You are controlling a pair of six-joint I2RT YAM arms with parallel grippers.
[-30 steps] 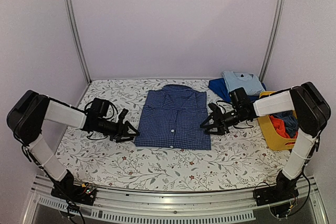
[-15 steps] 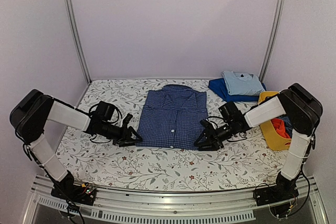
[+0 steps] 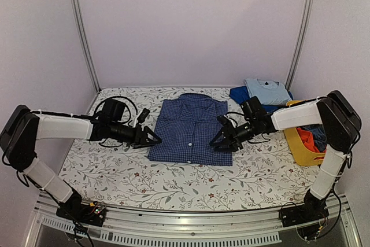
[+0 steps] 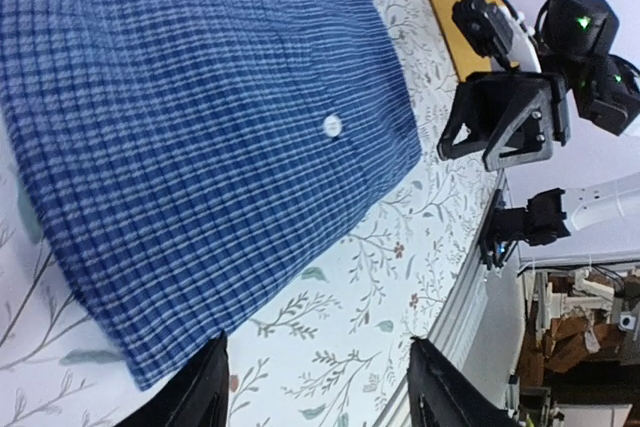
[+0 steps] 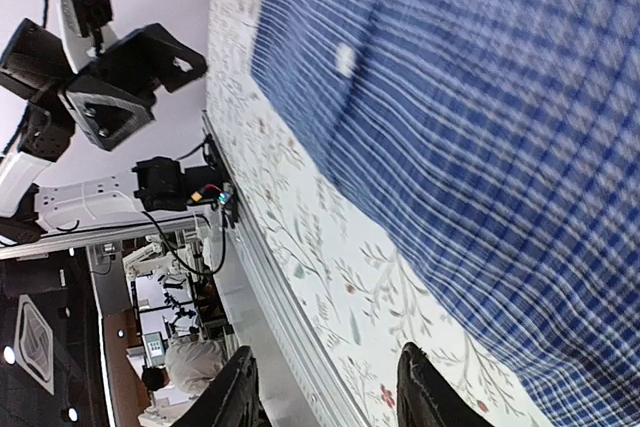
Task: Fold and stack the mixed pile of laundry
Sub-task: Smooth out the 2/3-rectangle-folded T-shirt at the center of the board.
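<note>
The blue small-check button shirt [image 3: 191, 128] lies folded flat in the middle of the table, buttons up. My left gripper [image 3: 152, 138] hovers open beside its left edge; in the left wrist view the shirt [image 4: 200, 127] fills the upper left and nothing sits between the fingers [image 4: 200, 397]. At the shirt's right edge my right gripper [image 3: 218, 141] is also open and empty. In the right wrist view the shirt [image 5: 480, 127] sits above the fingertips [image 5: 430, 392]. A red-orange cloth [image 3: 312, 139] and dark navy fabric [image 3: 315, 128] lie in the basket.
A yellow plastic basket [image 3: 296, 146] stands at the right edge of the table. At the back right a light blue tee [image 3: 267, 91] lies folded on a darker blue garment [image 3: 241, 98]. Floral cloth [image 3: 173, 183] covers the table, with metal rails along the near edge.
Both grippers have moved slightly inward, the left one also up, and now sit along the shirt's side edges, off the cloth. The shirt has stayed flat.
</note>
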